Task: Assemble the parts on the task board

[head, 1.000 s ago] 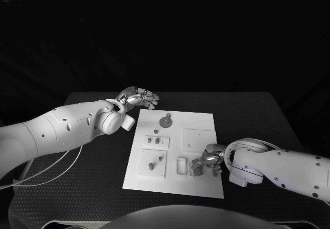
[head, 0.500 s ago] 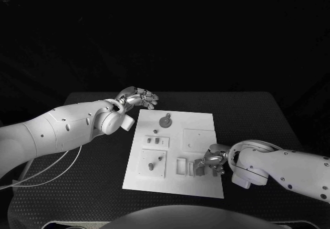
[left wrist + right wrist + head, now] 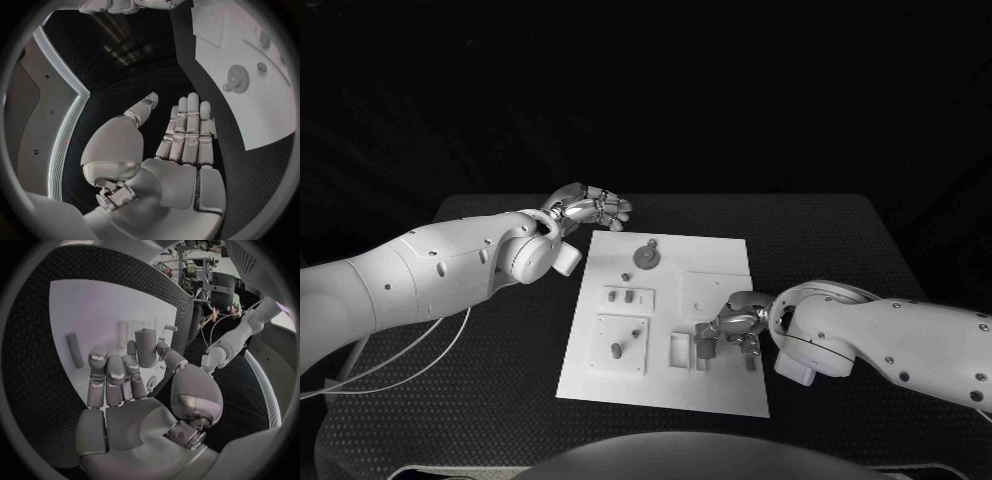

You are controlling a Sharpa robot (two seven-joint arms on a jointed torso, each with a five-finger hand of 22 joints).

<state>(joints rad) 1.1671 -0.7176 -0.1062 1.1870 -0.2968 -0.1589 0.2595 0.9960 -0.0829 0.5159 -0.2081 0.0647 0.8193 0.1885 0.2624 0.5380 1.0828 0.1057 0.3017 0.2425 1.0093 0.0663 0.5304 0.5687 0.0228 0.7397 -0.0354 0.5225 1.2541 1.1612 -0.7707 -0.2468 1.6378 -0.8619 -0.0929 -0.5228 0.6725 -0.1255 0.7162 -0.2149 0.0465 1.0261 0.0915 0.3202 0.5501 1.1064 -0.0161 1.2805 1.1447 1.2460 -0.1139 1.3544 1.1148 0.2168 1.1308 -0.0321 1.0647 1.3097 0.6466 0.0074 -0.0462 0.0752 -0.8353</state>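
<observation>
My right hand (image 3: 730, 328), pinching a grey peg (image 3: 145, 347), has edged farther over the task board (image 3: 718, 262); my left hand (image 3: 593, 206) stays empty, fingers apart.

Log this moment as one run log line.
left hand: open, off task board | right hand: holds grey part over board's near side | gear: on board

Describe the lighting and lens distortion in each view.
Head view: dark surroundings, the white task board stands out brightest. Left wrist view: fisheye bends the board's straight edges; the left hand is evenly lit. Right wrist view: same curving, highlights on the right hand.
</observation>
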